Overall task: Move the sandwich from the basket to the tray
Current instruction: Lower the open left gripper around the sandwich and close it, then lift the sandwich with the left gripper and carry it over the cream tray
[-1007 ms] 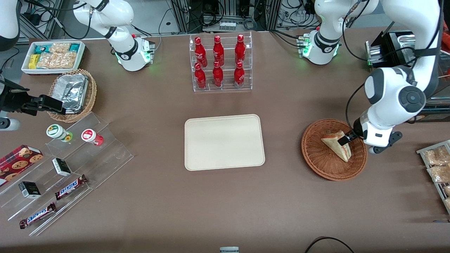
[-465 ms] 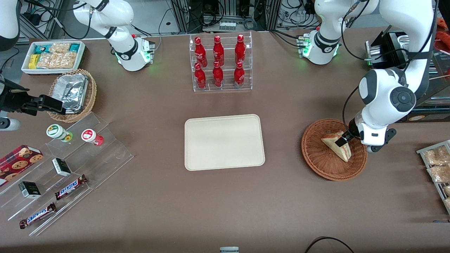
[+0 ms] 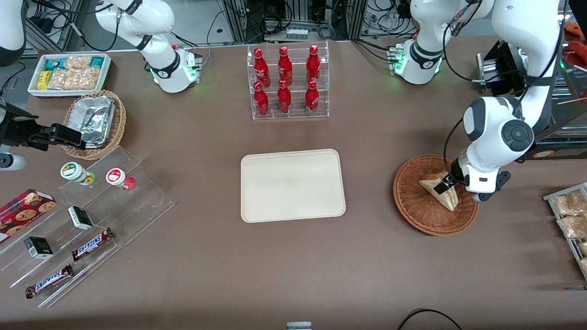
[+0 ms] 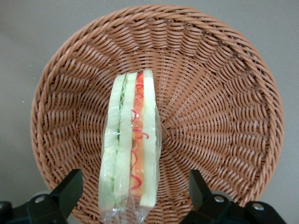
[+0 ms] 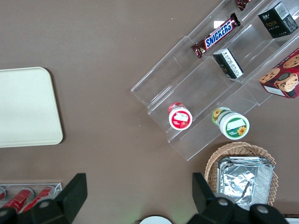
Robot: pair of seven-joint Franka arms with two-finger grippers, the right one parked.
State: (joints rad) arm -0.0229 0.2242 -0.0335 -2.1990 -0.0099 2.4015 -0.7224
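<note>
The sandwich [image 3: 445,198] is a plastic-wrapped wedge of white bread with red, orange and green filling. It stands on edge in the reddish-brown wicker basket [image 3: 415,208] toward the working arm's end of the table. In the left wrist view the sandwich [image 4: 131,149] runs up and down the picture. My left gripper [image 3: 445,184] is low over the sandwich. It is open [image 4: 133,189], with one finger on each side of the wedge and a gap to each. The cream tray [image 3: 292,185] lies bare at the table's middle and also shows in the right wrist view [image 5: 25,107].
A clear rack of red bottles [image 3: 286,82] stands farther from the camera than the tray. A metal tray of snack packets [image 3: 571,220] lies beside the basket toward the working arm's end. A clear stepped stand with snacks [image 3: 87,215], a tan foil basket [image 3: 94,121] and a white snack bin [image 3: 69,73] lie toward the parked arm's end.
The left arm has shifted a little toward the tray and the gripper has come down toward the sandwich. The sandwich and basket have not moved.
</note>
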